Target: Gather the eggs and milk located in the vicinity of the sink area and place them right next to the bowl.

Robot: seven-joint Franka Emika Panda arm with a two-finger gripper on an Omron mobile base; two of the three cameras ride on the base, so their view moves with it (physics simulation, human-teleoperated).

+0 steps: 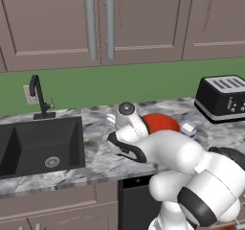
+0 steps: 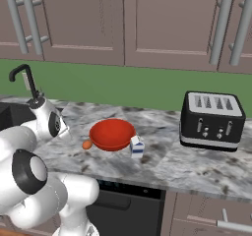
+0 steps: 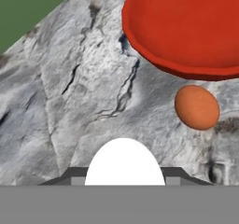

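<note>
In the hand view nothing sits between my dark finger tips, and my gripper (image 3: 125, 177) is open just above the marble counter. The orange-brown egg (image 3: 197, 107) lies on the counter just ahead, close under the rim of the red bowl (image 3: 186, 27). From the right base view the orange-brown egg (image 2: 87, 144) rests at the left edge of the bowl (image 2: 112, 134), and the milk carton (image 2: 137, 146) stands upright at the bowl's right edge. My arm covers part of the bowl (image 1: 160, 122) in the left base view.
The black sink (image 1: 40, 145) with its angular faucet (image 1: 38, 97) lies to the left. A black toaster (image 2: 211, 119) stands at the right on the counter. Wall cabinets hang above a green backsplash. The counter's front edge (image 2: 147, 183) runs below the bowl.
</note>
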